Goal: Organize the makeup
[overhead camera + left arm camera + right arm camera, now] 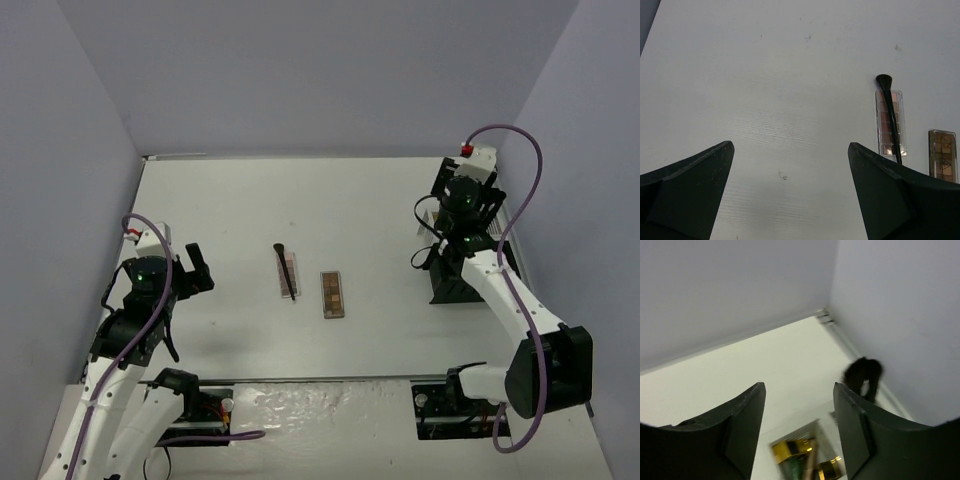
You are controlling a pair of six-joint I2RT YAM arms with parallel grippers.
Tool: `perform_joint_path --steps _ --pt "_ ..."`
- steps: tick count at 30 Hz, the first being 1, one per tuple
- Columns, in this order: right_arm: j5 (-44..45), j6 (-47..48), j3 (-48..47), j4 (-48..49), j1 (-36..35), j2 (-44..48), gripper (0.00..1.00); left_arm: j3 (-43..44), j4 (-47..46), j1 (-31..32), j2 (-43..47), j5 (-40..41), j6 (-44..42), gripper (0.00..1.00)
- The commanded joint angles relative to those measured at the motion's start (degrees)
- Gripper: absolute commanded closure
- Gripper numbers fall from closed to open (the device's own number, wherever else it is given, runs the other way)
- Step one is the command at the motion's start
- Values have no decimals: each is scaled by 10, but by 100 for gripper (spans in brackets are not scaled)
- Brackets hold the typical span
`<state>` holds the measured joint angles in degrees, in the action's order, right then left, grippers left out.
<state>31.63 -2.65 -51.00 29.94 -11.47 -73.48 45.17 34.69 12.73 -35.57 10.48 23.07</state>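
A slim black brush (287, 270) lies along a pink eyeshadow palette (284, 277) near the table's middle. A brown palette (333, 293) lies just right of them. My left gripper (197, 268) is open and empty, well to their left. In the left wrist view the brush (890, 112), pink palette (884, 131) and brown palette (943, 156) sit beyond the right finger, and the gripper (790, 170) has bare table between its jaws. My right gripper (452, 232) hovers open and empty over the organizer rack (455, 280). No sponge shows.
In the blurred right wrist view the gripper (799, 405) is above a rack compartment (805, 450) holding gold-coloured items and a thin stick. A dark fuzzy shape (863, 374) stands near the back-right wall corner. Walls enclose the table on three sides.
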Motion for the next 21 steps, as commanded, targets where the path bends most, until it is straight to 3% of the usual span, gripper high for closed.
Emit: perform_joint_path --steps 1,9,21 --pt "-120 -68 -80 -215 -117 11 43 16 -22 -3 -3 -4 8 3" --pt "-185 -133 -205 -331 -319 -166 42 16 -21 -4 -7 -1 7 3" --pt "-200 -188 -370 -351 -403 -407 51 15 -19 -4 -7 5 7 3"
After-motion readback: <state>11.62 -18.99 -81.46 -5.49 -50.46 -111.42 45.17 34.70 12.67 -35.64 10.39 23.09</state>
